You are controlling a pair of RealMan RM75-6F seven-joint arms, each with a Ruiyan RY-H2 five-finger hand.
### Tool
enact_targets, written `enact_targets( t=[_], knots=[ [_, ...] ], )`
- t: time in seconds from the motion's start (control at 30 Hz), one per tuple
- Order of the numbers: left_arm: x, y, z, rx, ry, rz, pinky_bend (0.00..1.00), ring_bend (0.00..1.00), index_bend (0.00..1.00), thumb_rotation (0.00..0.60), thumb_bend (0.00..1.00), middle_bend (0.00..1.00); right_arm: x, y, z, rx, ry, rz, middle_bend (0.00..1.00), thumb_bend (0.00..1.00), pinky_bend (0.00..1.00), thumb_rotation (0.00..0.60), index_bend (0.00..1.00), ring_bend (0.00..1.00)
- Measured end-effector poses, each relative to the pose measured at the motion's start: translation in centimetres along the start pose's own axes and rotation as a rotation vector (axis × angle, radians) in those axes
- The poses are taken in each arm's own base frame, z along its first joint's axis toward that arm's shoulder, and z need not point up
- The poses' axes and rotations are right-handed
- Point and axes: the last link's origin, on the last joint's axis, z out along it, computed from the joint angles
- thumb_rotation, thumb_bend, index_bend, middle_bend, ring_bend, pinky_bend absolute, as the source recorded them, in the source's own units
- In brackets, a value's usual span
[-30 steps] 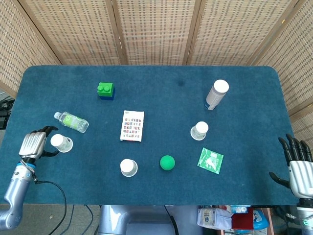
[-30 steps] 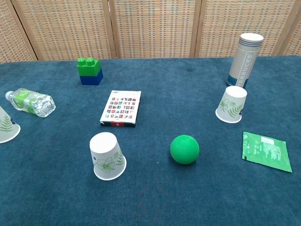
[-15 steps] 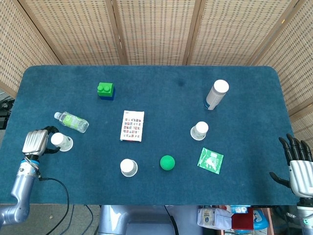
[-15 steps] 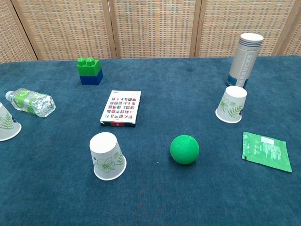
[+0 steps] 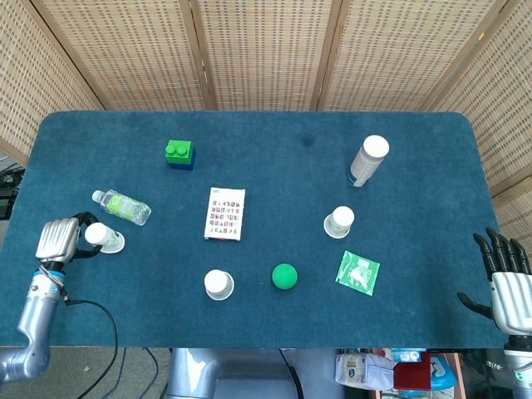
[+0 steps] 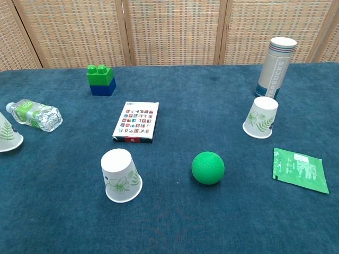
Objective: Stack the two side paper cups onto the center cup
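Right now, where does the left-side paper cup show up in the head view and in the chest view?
Head view: left-side paper cup at far left, against the left hand, just below the lying water bottle.
Chest view: cut off at the left edge, below the bottle; the hand is not in it.
Shared landmark: the water bottle.

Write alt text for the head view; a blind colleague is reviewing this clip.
Seen from above, the left hand grips an upside-down paper cup at a blue table's left edge. Two more upturned cups stand centre and right. The right hand hangs open off the right edge.
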Motion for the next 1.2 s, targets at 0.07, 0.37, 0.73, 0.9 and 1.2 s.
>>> enact_targets(
  t=[0.07,0.37,0.73,0.9,1.2],
  knots=[
    [0.5,0.1,-0.3,-0.012,0.016,-0.013,0.48,0.51,0.43,0.600,0.29,0.44,0.0,0.0,0.0,0.000,-0.001,0.002,0.00,0.00,0.00,0.600,0.00,0.00],
    [4.3,3.2,-3.2,-0.251,0.147,-0.040,0.47,0.51,0.44,0.600,0.29,0.45,0.0,0.0,0.1,-0.002,-0.002,0.010,0.00,0.00,0.00,0.600,0.00,0.00],
    [7.2,10.8,-7.6,-0.761,0.147,-0.012,0.47,0.51,0.46,0.600,0.29,0.44,0.0,0.3,0.2,-0.013,-0.001,0.011,0.00,0.00,0.00,0.600,0.00,0.00],
    [6.7,13.3,-7.9,-0.832,0.084,0.022,0.47,0.51,0.46,0.600,0.29,0.44,0.0,0.4,0.2,-0.017,-0.003,0.012,0.00,0.00,0.00,0.600,0.00,0.00],
    [5.5,16.5,-7.5,-0.866,0.038,0.066,0.47,0.51,0.46,0.600,0.29,0.44,0.0,0.4,0.2,-0.018,-0.006,0.015,0.00,0.00,0.00,0.600,0.00,0.00]
  ],
)
